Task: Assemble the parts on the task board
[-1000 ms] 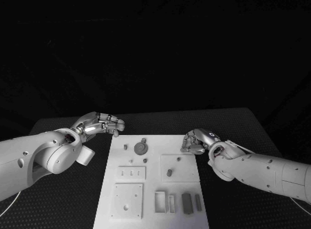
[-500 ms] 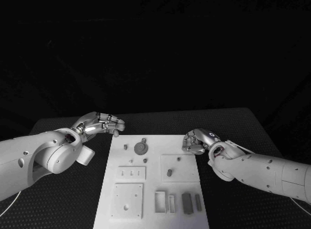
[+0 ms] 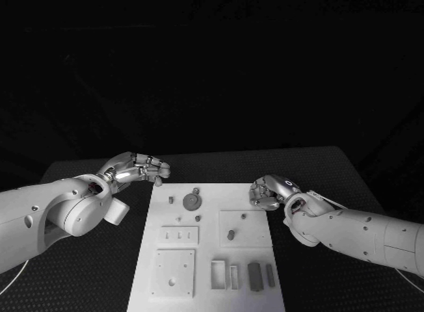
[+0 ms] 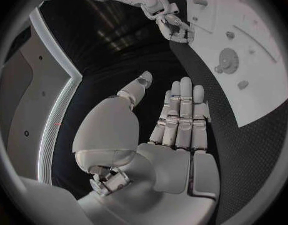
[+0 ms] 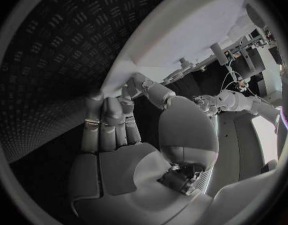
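Over the last second we see almost nothing change: both arms hold their places over the black textured desk [image 3: 99, 260], and no part has moved.

The white rectangular task board [image 3: 207, 224] lies mid-desk, its small grey parts spread across it, the round grey gear [image 3: 192, 202] at its far end.

Our right hand [image 3: 266, 192] stays at the board's far right edge, fingers curled together; whether they pinch anything we cannot tell.

Our left hand [image 3: 137, 169] hovers off the far left corner, fingers [image 4: 181, 116] partly curled, close together, holding nothing.

We judge assembly stalled or barely begun.
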`<action>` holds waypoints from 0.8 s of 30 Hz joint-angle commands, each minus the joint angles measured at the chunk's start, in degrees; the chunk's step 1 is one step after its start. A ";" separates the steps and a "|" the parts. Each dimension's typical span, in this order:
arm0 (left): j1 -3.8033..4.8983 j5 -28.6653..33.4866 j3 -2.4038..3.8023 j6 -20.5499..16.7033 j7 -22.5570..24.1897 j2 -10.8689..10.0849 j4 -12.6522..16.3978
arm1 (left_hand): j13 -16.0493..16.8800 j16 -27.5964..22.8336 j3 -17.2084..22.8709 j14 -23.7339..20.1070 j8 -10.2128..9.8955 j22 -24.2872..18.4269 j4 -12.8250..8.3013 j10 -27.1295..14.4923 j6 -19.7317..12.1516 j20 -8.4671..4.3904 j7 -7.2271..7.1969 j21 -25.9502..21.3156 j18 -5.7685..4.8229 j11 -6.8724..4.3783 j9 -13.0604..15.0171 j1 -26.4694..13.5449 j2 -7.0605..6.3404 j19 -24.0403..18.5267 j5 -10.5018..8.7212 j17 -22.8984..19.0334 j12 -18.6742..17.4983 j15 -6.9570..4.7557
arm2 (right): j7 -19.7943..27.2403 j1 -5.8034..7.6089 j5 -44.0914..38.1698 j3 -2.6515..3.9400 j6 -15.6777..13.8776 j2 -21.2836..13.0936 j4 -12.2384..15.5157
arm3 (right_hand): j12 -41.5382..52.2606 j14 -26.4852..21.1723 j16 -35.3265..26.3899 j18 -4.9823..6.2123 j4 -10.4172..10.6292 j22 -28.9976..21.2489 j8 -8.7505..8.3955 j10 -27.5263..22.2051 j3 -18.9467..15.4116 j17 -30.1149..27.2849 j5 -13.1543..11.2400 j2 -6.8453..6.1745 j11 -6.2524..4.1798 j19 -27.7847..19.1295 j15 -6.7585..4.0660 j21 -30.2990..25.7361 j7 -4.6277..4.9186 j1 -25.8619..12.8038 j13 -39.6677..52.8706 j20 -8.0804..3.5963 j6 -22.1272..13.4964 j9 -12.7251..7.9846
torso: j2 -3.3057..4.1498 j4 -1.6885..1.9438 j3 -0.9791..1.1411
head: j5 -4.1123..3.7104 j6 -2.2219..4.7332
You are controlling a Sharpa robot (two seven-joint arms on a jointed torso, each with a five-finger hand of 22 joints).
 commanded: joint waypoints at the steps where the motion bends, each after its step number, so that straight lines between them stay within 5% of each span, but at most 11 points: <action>1: 0.03 0.06 0.03 0.91 0.35 0.14 0.03 | 0.08 -0.20 0.13 -0.49 -0.25 0.74 -0.36 -0.19 -0.15 -0.04 0.31 0.23 0.28 0.12 0.08 -0.16 0.30 -0.23 0.16 -0.05 -0.32 0.05 | 0.95 -0.17 0.37 -0.07 0.50 -0.07 0.11 | 0.09 0.11 -0.08 2.01 -0.11 0.12 0.35 0.52 0.49 0.10 -0.07 0.38 -0.06 0.24 -0.22 0.30 0.88 0.14 0.01 0.08 1.62 0.33 | -0.01 0.02 -0.01 | -0.02 0.03; 11: 0.04 -1.79 0.03 1.83 -1.19 0.65 -0.29 | 1.06 -0.18 -0.01 -0.59 0.78 0.79 -0.22 2.87 2.41 0.00 -0.44 0.34 0.25 -0.92 0.82 -0.95 0.82 -0.42 0.11 -0.09 1.03 0.09 | 0.55 0.21 0.67 0.41 0.80 -0.82 1.19 | 0.11 0.26 -0.02 2.01 -0.56 0.36 0.79 0.94 -0.45 0.12 0.04 0.52 -0.46 0.23 -0.53 0.69 0.43 -1.05 0.06 0.14 3.08 0.81 | -0.10 0.04 -0.05 | 0.04 0.32; 24: 0.09 -6.16 0.06 2.08 -12.31 3.79 -1.11 | 2.11 0.19 -1.16 -0.32 0.70 0.73 1.95 6.63 6.01 -0.15 -1.41 0.60 0.40 -2.08 0.44 -5.67 -0.07 -0.41 -0.52 0.02 1.69 -0.10 | -2.55 5.01 -1.67 0.66 4.71 -0.12 4.12 | 0.06 0.35 0.05 2.01 -0.74 0.53 1.07 1.17 -2.33 0.09 0.09 0.69 -0.96 0.08 -0.86 0.94 -0.14 -2.13 0.27 0.17 4.53 1.16 | -0.20 -0.10 -0.07 | 0.25 1.41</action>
